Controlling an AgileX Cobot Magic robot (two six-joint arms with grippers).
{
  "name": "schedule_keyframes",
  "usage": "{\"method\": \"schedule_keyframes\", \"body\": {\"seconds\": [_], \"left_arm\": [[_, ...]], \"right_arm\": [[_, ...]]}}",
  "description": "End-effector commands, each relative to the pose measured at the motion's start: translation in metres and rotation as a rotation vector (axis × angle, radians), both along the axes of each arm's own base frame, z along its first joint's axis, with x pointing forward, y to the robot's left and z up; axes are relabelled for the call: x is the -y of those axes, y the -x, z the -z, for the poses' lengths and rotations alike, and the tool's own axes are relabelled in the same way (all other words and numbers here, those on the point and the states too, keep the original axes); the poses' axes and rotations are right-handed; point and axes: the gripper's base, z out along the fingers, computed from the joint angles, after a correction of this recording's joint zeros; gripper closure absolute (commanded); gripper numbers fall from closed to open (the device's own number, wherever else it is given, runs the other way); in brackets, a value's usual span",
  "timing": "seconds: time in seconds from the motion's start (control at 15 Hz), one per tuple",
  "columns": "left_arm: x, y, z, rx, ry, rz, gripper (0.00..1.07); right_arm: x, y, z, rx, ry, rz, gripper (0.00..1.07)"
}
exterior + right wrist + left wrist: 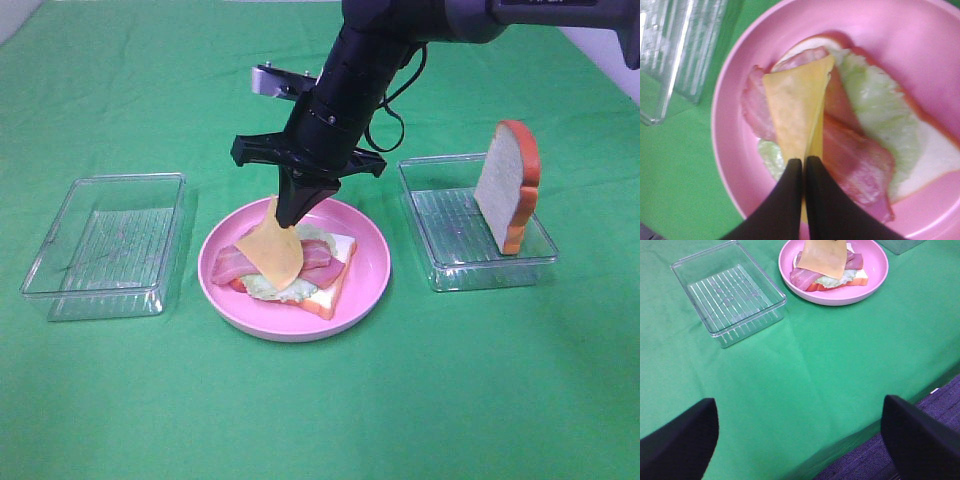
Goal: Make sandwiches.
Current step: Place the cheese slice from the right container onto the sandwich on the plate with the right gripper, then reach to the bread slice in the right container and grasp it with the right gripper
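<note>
Thin yellow cheese slice (272, 252) hangs by its upper edge from the right claw (292, 218), lower part draped across the reddish-pink bacon strips (238, 266). Right wrist view shows the claw's black fingers pressed together with the slice pinched between them; slice sags and folds below the grip.

Stack underneath, bottom to top: white toy bread slice with orange-brown crust (330, 297), pale green lettuce round (268, 289), bacon, cheese arriving. All sits on the round pink plate (371, 268), centre of the green-clothed counter (320, 400).

Step in hand, as judged: laying the cheese. To do it well, lower until the free edge lies flat on the bacon, ease the claw toward 1 o'clock so the slice unfolds instead of bunching, then part the fingers low and lift straight up. The slice is floppy and may cling to a finger; a sideways exit could drag the bacon or lettuce off square.

Left claw (800, 430) sits back at the counter's near edge, fingers spread wide, nothing between them.

Count:
- Cheese slices: one.
- Bacon strips: two, as far as I can tell; they overlap.
- Lettuce rounds: one.
- Bread slices: two, one under the stack, one upright (508, 185) in the clear plastic tray at 3 o'clock (455, 270).
- Clear trays: two; the other (105, 245) at 9 o'clock holds nothing.
- Plates: one.
</note>
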Motion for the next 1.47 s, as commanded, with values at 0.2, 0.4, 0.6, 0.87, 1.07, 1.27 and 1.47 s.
{"method": "schedule_keyframes", "body": {"seconds": [0.2,0.4,0.6,0.87,1.07,1.27,1.47], "left_arm": [[0.0,0.001,0.0,0.009,0.008,0.006,0.24],[0.0,0.001,0.0,0.009,0.008,0.006,0.24],[0.0,0.001,0.0,0.009,0.008,0.006,0.24],[0.0,0.001,0.0,0.009,0.008,0.006,0.24],[0.0,0.001,0.0,0.009,0.008,0.006,0.24],[0.0,0.001,0.0,0.009,0.008,0.006,0.24],[0.0,0.001,0.0,0.009,0.008,0.006,0.24]], "right_arm": [[0.006,-0.004,-0.001,0.031,0.05,0.035,0.57],[0.009,-0.003,-0.016,0.058,0.054,0.037,0.4],[0.017,0.0,-0.051,0.156,0.075,0.042,0.4],[0.037,0.007,-0.107,0.333,0.13,0.064,0.39],[0.08,0.007,-0.143,0.378,0.191,0.175,0.31],[0.126,-0.003,-0.145,0.3,0.246,0.285,0.31],[0.158,-0.011,-0.144,0.265,0.278,0.365,0.31]]}}
